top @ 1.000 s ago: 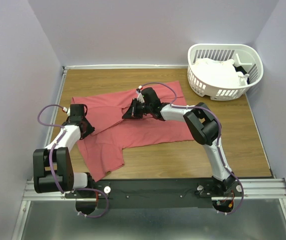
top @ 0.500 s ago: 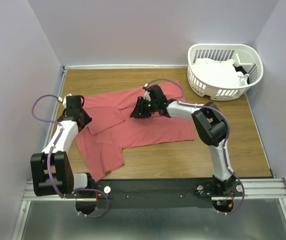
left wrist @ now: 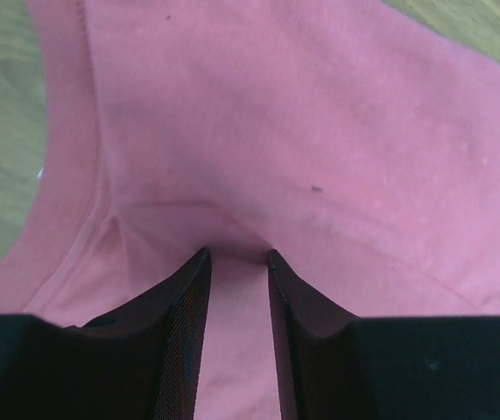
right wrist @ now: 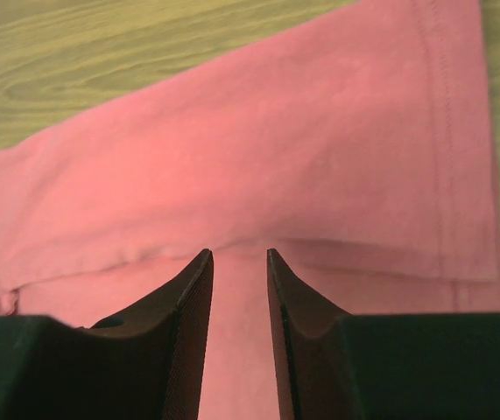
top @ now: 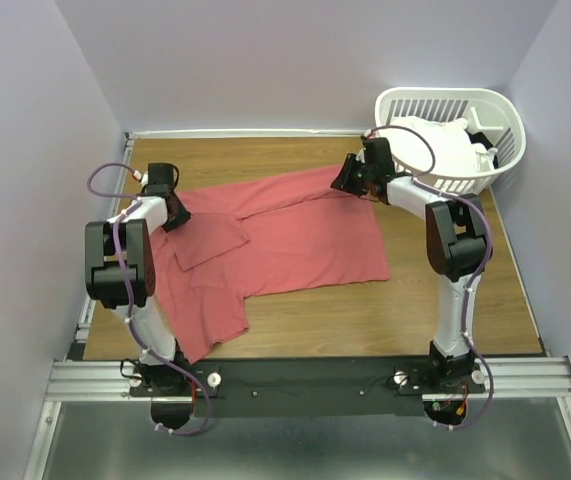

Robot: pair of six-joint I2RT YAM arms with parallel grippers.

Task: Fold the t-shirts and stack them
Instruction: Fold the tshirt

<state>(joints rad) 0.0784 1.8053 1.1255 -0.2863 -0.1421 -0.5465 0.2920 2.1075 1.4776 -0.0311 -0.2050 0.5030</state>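
Observation:
The coral-red t-shirt (top: 285,240) lies spread across the wooden table, its far edge between my two grippers. My left gripper (top: 170,211) is part open over the shirt's far left part; in the left wrist view (left wrist: 236,255) the cloth (left wrist: 302,131) bunches between the fingertips. My right gripper (top: 349,178) is closing on the shirt's far right corner; in the right wrist view (right wrist: 239,254) a fold of the cloth (right wrist: 276,157) runs into the jaws. White t-shirts (top: 430,145) lie heaped in the basket.
The white slatted laundry basket (top: 435,186) stands at the far right corner, just right of my right gripper. A sleeve of the coral shirt (top: 205,320) hangs toward the near left. Bare wood (top: 445,300) shows at the near right. Walls enclose the table.
Both grippers have moved toward the far edge and apart, the left to the far left, the right toward the basket, while the coral shirt's far edge has hardly moved.

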